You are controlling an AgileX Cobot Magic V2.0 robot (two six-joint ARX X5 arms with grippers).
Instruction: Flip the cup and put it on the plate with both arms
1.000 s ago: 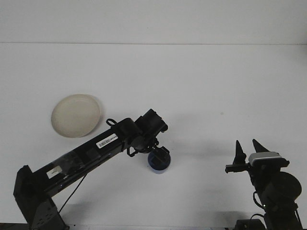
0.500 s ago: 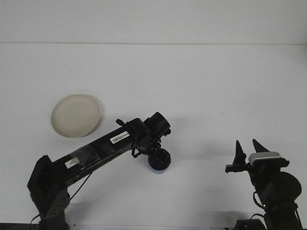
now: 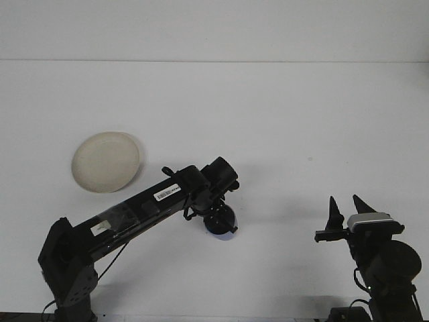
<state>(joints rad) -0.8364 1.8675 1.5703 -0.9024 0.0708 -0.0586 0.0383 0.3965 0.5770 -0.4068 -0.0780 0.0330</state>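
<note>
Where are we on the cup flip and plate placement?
Early. Done: the left arm has reached the blue cup, and the left gripper sits right over it; whether it has a grip isn't visible. In hand: the pickup. Left: flip and placement; the plate is empty, and the right gripper is open, idle at the table's near right.
</note>
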